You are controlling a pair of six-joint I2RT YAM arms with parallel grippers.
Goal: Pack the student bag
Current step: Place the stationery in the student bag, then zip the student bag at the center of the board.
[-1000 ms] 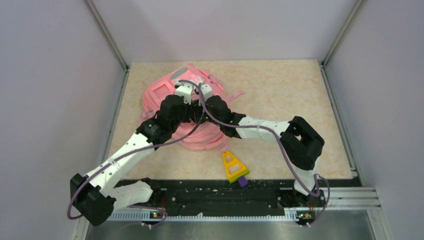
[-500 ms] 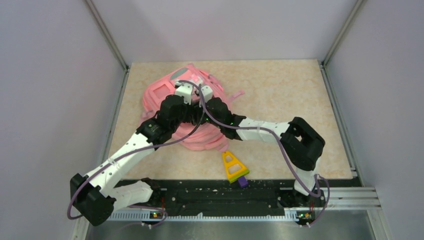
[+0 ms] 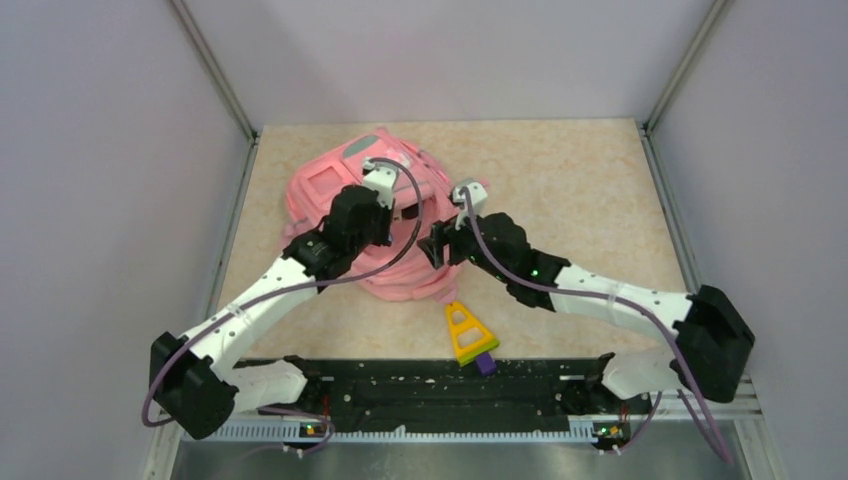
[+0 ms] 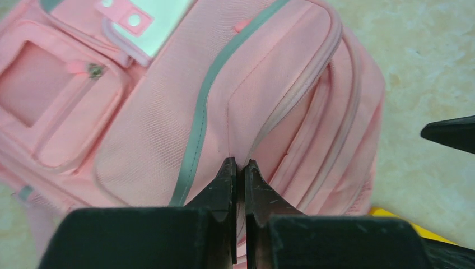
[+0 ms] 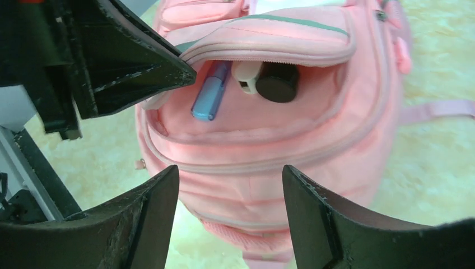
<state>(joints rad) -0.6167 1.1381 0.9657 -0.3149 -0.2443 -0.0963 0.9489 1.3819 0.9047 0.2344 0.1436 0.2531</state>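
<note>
Left hand [image 4: 238, 164] pinches student bag [image 4: 269, 84]; right wrist alone shows pen [image 5: 210, 92].

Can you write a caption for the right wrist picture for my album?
Open right claw faces the pink bag, its pocket holding a blue pen.

Pink student bag [image 3: 305, 203], grey zips [image 4: 200, 112]; perhaps blue pen [image 5: 210, 92].

The student bag [image 3: 325, 190] lies at the far left of the worktop [image 3: 580, 200]. A triangle piece [image 3: 467, 333] lies just beside its near right edge. In the bag's open pocket, a pen [image 5: 210, 92] lies beside a round-ended item [image 5: 277, 81]. The left gripper [image 4: 239, 165] is on the bag, the right gripper [image 5: 229, 171] just right of it.
</note>
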